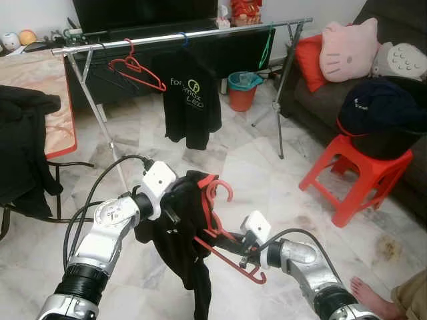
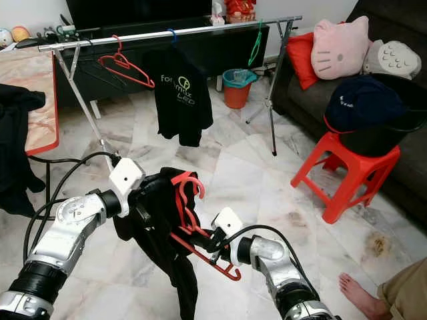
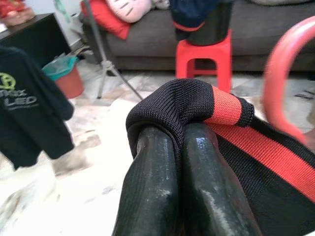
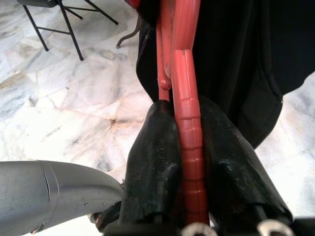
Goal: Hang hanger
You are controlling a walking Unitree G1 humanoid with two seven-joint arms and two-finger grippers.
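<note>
Holding a red hanger (image 1: 223,235) and a black garment (image 1: 177,240) low in front of you, both arms are raised over the marble floor (image 1: 267,167). Your right gripper (image 4: 189,147) has its fingers (image 4: 150,167) pinching the hanger's red bar; the wrist view shows the bar clamped between the two pads. Your left gripper (image 3: 179,147) has its fingers (image 3: 152,182) pressed together on the garment's black knit collar with its red stripe, fabric folded over the tips. The garment hangs down from the hanger between the two arms, hanger hook (image 1: 220,189) sticking up near the left gripper.

The rack (image 1: 180,37) stands well ahead of you, a silver rail on angled legs. On the rail: an empty red hanger (image 1: 137,70) toward the left, a black t-shirt (image 1: 190,100) with yellow-green print in the middle on a blue hook, a green hanger (image 1: 267,47) toward the right end. Behind the rack a dark cabinet (image 1: 220,47), with a teal-rimmed orange bin (image 1: 241,90) on the floor.

On your right a red stool (image 1: 357,177) carries a dark bucket (image 1: 380,130) with a navy cap over it, in front of a sofa (image 1: 393,40) with a pink cat pillow (image 1: 348,50) and a red cushion (image 1: 308,61). A person's bare foot (image 1: 370,297) shows at the lower right. On your left, dark clothing (image 1: 23,147) is draped over a chair.
</note>
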